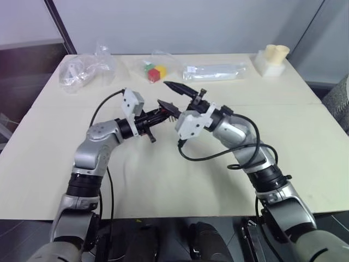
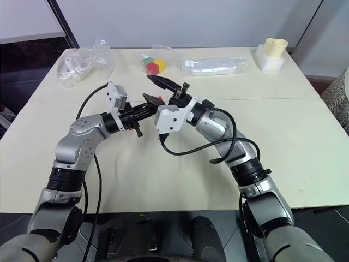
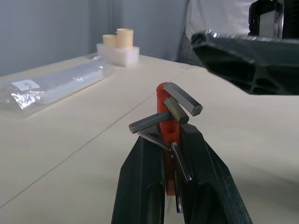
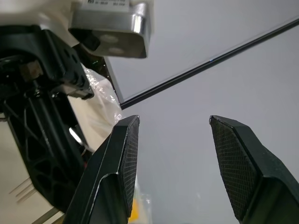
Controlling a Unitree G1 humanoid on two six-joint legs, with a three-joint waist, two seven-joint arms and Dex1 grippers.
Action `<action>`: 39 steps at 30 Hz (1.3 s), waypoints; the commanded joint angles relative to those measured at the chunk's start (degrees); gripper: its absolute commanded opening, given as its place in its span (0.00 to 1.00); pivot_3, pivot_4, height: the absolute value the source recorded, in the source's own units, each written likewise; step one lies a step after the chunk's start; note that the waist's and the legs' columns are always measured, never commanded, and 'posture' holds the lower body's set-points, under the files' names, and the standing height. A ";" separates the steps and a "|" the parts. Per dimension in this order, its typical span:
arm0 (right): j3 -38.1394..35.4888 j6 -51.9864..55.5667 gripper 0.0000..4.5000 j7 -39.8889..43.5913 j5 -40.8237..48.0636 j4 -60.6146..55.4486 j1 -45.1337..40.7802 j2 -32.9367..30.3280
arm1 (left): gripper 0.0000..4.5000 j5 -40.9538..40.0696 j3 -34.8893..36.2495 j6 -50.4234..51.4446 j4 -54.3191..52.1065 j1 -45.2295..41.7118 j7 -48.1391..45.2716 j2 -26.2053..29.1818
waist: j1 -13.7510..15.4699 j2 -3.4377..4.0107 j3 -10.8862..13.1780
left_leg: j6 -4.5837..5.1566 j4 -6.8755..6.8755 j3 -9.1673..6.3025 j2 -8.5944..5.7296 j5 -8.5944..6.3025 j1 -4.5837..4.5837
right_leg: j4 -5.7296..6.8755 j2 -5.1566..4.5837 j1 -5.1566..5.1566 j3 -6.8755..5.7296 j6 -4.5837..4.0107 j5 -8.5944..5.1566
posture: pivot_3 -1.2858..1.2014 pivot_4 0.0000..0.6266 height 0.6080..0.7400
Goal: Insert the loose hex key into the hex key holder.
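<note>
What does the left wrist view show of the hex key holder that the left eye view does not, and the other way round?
Left wrist view: the red hex key holder clamped between the left gripper's fingers, grey keys fanning from its top. Left eye view: the colored cubes in a clear bag and the right gripper, open with nothing between its fingers. Both: the cream table, the long clear packet and the cream cups on a white block.

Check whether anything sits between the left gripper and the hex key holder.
Nothing visible does: the left gripper is already shut on the hex key holder, the red block clamped between its fingers. The right gripper hangs open, with nothing between its fingers.
</note>
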 commanded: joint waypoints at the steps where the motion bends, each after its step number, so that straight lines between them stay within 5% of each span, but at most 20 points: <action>1: -2.50 2.46 0.54 -0.19 2.93 -3.83 0.83 0.58 | 0.00 -1.23 1.02 0.28 -2.84 -0.81 0.09 0.54 | 0.01 0.00 0.00 | 0.00 0.00 0.00 0.00 0.00 0.00 | 0.00 0.00 0.00 0.00 0.00 0.00 | 0.52 0.24 1.00; 17: -7.89 13.37 0.54 2.08 7.41 -13.77 11.58 -3.14 | 0.00 -9.88 4.34 27.50 -14.68 9.24 9.24 6.34 | -0.08 0.00 0.00 | 0.01 0.00 -0.02 0.02 0.00 0.01 | 0.01 -0.01 0.00 0.03 0.00 0.00 | 0.52 0.24 1.00; 29: -7.63 17.39 0.54 2.43 7.33 -17.89 14.64 -2.89 | 0.00 -13.33 12.30 41.44 -4.48 13.30 20.54 2.40 | 0.03 0.00 0.00 | 0.00 0.01 -0.02 0.00 0.00 0.02 | 0.01 -0.10 0.02 0.02 0.00 0.00 | 0.52 0.24 1.00; 35: -7.70 18.03 0.56 2.21 7.21 -18.20 14.87 -2.89 | 0.59 -13.31 15.77 43.61 -0.03 15.80 23.84 3.20 | -0.27 0.06 -0.10 | 0.00 -0.02 -0.01 0.03 0.00 0.19 | 0.02 -0.11 0.13 0.04 -0.01 0.00 | 0.52 0.24 1.00; 39: -7.61 17.97 0.56 2.21 7.23 -17.91 14.80 -2.87 | 0.99 -14.69 19.52 44.93 -0.59 17.10 25.17 4.52 | -0.61 0.04 -0.11 | -0.01 -0.33 0.04 0.05 -0.02 1.10 | -0.07 -0.11 0.91 0.06 -0.05 -0.03 | 0.52 0.24 1.00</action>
